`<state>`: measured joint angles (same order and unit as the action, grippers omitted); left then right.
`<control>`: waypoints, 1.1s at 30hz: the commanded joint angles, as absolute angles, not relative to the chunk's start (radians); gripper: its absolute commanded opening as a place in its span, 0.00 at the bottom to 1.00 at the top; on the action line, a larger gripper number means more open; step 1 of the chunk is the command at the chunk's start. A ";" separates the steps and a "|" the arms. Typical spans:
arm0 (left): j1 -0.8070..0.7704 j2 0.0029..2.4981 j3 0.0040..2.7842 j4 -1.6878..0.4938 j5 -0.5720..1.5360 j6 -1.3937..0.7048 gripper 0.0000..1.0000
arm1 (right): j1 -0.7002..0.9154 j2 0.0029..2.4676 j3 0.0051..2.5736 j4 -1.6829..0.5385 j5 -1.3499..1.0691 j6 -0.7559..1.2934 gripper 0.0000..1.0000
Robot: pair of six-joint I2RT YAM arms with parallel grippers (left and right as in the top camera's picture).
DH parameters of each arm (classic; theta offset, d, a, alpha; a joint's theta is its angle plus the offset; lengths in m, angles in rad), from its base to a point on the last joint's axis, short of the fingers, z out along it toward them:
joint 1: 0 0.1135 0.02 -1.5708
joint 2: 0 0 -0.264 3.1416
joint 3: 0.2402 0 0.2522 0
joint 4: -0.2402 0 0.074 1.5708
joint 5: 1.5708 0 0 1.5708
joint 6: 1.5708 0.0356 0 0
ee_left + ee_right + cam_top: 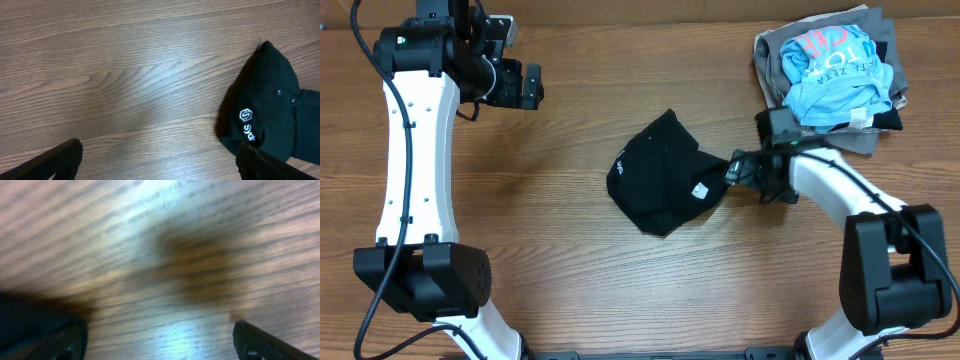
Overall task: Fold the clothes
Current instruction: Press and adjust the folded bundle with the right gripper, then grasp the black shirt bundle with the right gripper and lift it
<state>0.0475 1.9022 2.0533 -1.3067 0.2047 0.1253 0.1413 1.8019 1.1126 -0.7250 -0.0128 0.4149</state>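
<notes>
while the right hand (731,172) gapes wide beside the black shirt (658,178), the left hand (531,86) spreads empty.

black shirt (660,178) lies in a compact heap mid-desk (570,260), white tag (700,190) showing | right pincer (732,170) at its right edge | left pincer (530,88) well apart, upper left | light blue shirt (835,70) tops garment pile (767,50), upper right

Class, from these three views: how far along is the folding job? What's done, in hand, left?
Done: the black shirt lies bunched into a compact, uneven bundle. In hand: nothing; the right jaws stand open at its edge, the left jaws open, far off. Left: neatening the fold, perhaps stacking by the light blue shirt.
</notes>
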 commanded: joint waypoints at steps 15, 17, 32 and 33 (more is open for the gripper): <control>0.045 1.909 2.049 -1.311 0.203 0.108 1.00 | 0.422 1.766 1.160 -0.882 -0.330 0.987 1.00; 0.045 1.909 2.049 -1.311 0.203 0.108 1.00 | 0.475 1.779 1.131 -0.798 -0.307 1.073 0.99; 0.046 1.909 2.049 -1.334 0.199 0.109 1.00 | 0.538 1.940 1.114 -0.639 -0.237 1.188 0.58; 0.046 1.909 2.049 -1.334 0.199 0.109 1.00 | 0.527 1.940 1.114 -0.638 -0.242 1.169 0.52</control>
<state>0.0475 1.9022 2.0529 -1.3334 0.2047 0.1253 0.5560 1.8881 1.1290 -0.6487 -0.2821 1.2182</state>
